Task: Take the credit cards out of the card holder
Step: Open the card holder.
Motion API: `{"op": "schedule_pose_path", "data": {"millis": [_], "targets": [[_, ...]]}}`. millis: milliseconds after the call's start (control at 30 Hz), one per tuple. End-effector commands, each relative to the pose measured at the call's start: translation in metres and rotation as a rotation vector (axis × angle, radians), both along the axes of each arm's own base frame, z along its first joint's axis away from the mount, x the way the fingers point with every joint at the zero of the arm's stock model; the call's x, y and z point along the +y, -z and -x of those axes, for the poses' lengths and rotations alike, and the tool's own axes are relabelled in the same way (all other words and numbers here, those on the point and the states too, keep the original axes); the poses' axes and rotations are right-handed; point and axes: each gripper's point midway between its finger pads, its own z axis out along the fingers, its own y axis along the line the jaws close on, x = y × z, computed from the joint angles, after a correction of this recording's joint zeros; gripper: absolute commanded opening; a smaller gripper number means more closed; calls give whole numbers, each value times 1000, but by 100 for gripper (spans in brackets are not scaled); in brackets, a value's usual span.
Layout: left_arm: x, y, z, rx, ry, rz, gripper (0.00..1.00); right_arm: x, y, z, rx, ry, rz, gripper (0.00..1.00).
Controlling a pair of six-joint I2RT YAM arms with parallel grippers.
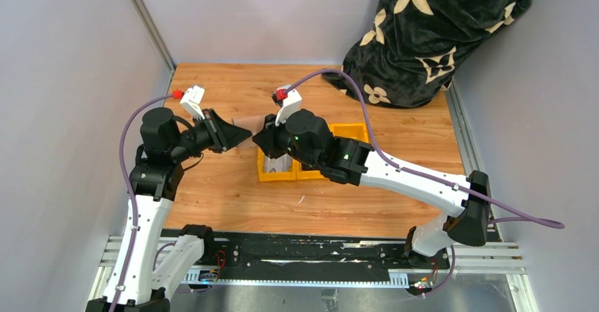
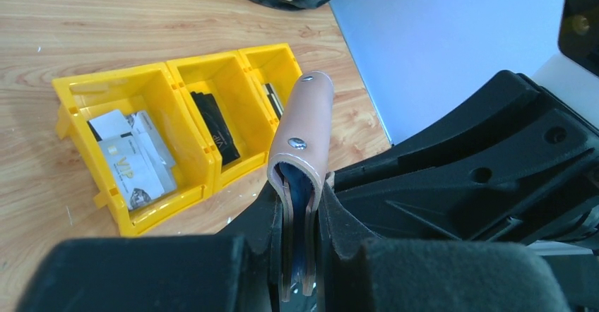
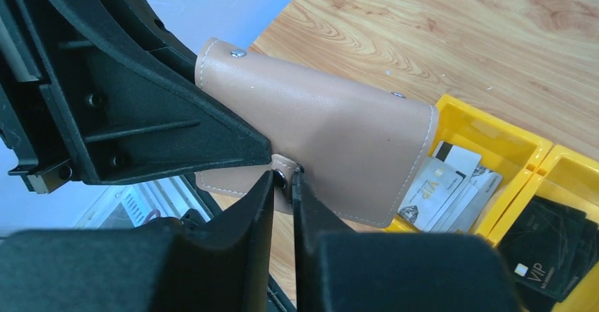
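The card holder [image 2: 307, 121] is pinkish-tan leather outside with a blue lining, folded shut. My left gripper [image 2: 300, 200] is shut on its open edge and holds it above the table, fold pointing away. In the right wrist view the card holder [image 3: 332, 135] hangs broadside. Its small closing tab [image 3: 282, 162] with a metal snap sits pinched between the tips of my right gripper [image 3: 283, 178]. Whitish credit cards [image 3: 441, 185] lie in the left yellow bin [image 2: 78, 90]. Any cards inside the holder are hidden. From above, both grippers meet at the holder [image 1: 247, 125].
Three joined yellow bins [image 1: 277, 178] sit under the right arm; the middle one holds black cards [image 2: 215, 128], and the third one [image 2: 272, 58] holds dark cards. A black flower-print blanket [image 1: 438, 30] covers the back right corner. Grey walls close in the wooden table.
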Motion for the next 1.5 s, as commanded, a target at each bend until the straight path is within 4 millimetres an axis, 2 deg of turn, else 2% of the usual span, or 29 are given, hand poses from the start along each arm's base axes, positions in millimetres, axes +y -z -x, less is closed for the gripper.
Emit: {"op": "schedule_pose_path", "data": {"millis": [0,67,200,300,367,500,567,633,767,900,1033,1133,1267,1467], "targets": [[-8,-15,9,-47,57,39,0,21,-10,20,22,-74,-54,8],[-7,-15,9,-51,49,36,0,20,-10,21,21,-76,-56,0],[-5,-16,7,-61,33,23,0,19,-16,31,-11,-118,-83,0],[-2,-17,4,-71,16,7,0,19,-28,48,-54,-191,-132,0],[-1,-20,1,-80,4,1,0,18,-25,61,-62,-250,-141,0],[-1,-29,-3,-91,2,9,0,14,-17,86,-61,-366,-152,7],[-3,-35,-3,-103,10,22,0,8,-10,92,-55,-394,-136,17],[-6,-43,0,-114,32,37,0,0,-4,92,-53,-380,-114,35],[-11,-56,8,-132,77,65,0,-28,-3,80,-33,-286,-125,57],[-18,-73,22,-176,148,110,0,-62,-18,70,-10,-220,-210,67],[-21,-81,31,-175,186,131,0,-92,-27,52,-52,-120,-190,70],[-25,-89,41,-157,220,181,0,-102,-25,49,-98,-129,-124,70],[-29,-104,54,-158,273,258,0,-101,-32,56,-125,-200,-120,68],[-32,-123,72,-162,329,321,0,-87,-50,69,-92,-309,-247,62]]}}
